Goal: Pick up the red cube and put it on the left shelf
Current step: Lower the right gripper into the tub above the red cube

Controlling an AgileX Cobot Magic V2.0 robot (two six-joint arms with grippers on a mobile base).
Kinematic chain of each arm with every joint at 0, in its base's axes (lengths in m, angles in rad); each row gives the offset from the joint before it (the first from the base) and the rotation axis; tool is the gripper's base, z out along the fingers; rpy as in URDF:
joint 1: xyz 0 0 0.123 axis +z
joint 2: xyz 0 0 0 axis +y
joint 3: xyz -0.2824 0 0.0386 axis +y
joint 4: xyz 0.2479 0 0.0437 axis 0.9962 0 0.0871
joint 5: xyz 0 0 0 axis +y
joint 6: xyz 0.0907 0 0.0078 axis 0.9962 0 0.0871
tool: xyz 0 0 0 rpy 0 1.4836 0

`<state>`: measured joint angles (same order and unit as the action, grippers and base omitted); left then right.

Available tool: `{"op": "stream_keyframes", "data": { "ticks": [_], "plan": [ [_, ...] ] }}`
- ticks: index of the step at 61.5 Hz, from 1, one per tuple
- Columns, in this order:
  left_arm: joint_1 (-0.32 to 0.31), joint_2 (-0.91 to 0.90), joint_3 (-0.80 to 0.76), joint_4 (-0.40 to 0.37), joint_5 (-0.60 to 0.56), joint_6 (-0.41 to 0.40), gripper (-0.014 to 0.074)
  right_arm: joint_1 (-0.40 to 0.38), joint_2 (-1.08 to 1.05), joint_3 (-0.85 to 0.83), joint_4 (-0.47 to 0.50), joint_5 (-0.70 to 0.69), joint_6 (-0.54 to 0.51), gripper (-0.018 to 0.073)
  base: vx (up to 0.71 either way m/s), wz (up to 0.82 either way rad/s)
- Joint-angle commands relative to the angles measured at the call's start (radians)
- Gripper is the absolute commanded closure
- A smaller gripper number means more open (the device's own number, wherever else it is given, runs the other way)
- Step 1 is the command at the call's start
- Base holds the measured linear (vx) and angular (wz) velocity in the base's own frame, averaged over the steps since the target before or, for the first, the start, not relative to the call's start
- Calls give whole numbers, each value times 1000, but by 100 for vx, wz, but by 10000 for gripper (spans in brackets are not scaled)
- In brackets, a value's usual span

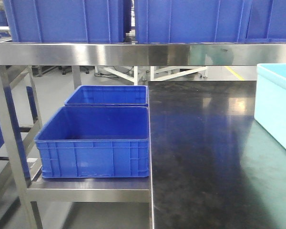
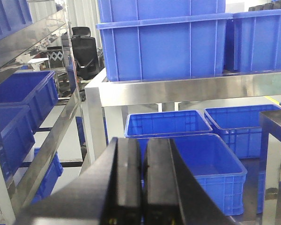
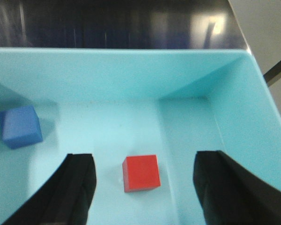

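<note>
A small, flat-faced red cube lies in the pale turquoise bin, between the released right pincer's fingers. The left pincer is clenched.

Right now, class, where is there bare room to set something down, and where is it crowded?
The black tabletop is bare between the blue crates on its left and the pale bin on its right. Inside the bin, open floor lies between the blue cube and the red cube. The steel shelf above is crowded with more crates.
</note>
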<state>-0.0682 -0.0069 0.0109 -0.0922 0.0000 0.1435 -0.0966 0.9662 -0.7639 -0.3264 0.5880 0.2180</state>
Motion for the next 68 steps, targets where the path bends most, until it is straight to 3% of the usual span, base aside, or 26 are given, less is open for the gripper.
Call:
{"op": "stream_keyframes", "data": {
  "ticks": [1, 49, 68],
  "plan": [
    [-3, 7, 22, -6, -83, 1, 491, -5, -9, -15, -22, -67, 2, 8, 0, 0],
    [-3, 7, 22, -6, -83, 1, 491, -5, 31, -15, -22, -33, 2, 8, 0, 0],
    [-3, 7, 22, -6, -83, 1, 491, -5, 31, -15, -22, -94, 2, 8, 0, 0]
  ]
}}
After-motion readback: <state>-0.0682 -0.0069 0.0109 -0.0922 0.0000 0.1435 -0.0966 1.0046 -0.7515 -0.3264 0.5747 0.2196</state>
